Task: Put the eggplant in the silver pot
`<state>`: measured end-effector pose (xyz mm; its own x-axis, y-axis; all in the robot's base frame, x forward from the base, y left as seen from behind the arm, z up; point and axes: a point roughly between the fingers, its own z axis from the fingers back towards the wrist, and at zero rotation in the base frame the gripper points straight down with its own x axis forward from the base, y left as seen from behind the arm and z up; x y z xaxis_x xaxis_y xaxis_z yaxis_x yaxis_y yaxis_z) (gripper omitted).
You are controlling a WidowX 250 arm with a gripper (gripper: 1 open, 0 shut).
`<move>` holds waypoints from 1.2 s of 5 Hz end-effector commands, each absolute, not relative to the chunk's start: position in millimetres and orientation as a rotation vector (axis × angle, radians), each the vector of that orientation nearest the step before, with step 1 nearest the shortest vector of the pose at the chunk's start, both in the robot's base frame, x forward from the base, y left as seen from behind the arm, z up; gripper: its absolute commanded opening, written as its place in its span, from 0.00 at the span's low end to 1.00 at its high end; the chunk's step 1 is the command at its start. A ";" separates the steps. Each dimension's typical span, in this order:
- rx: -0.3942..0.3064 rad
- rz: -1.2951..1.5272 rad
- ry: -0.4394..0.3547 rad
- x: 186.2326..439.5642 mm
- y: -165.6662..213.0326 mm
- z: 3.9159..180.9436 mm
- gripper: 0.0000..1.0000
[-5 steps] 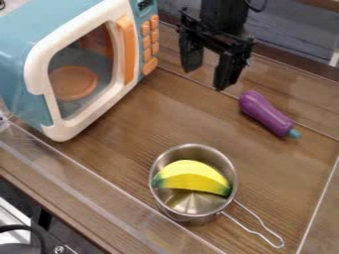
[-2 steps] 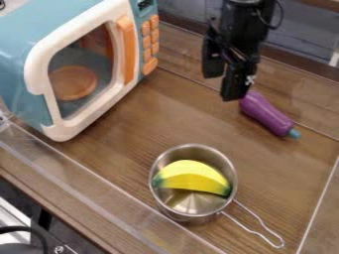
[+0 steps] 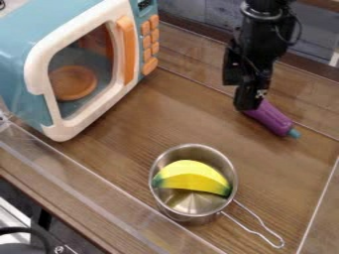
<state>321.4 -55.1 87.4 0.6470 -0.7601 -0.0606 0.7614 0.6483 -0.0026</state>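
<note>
The purple eggplant lies on the wooden table at the right, its teal stem cap pointing toward the lower right. My black gripper hangs just above its upper-left end with the jaws open and nothing between them. The silver pot stands near the front of the table, its thin wire handle reaching toward the lower right. A yellow-green piece sits inside the pot.
A teal toy microwave with a cream door and orange buttons stands at the left. A clear plastic wall runs along the table's front and right edges.
The gripper has travelled right and slightly down, from the table's back middle to just over the eggplant's end. It stays open. The eggplant and pot have not moved.
</note>
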 end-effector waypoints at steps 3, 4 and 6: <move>0.064 -0.983 -0.050 335.9 -75.6 88.3 1.00; 0.059 -0.990 -0.059 335.3 -78.4 82.3 1.00; 0.050 -0.990 -0.080 336.4 -81.2 70.2 1.00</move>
<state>334.0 -77.0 58.9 0.5556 -0.8313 0.0190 0.8296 0.5557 0.0545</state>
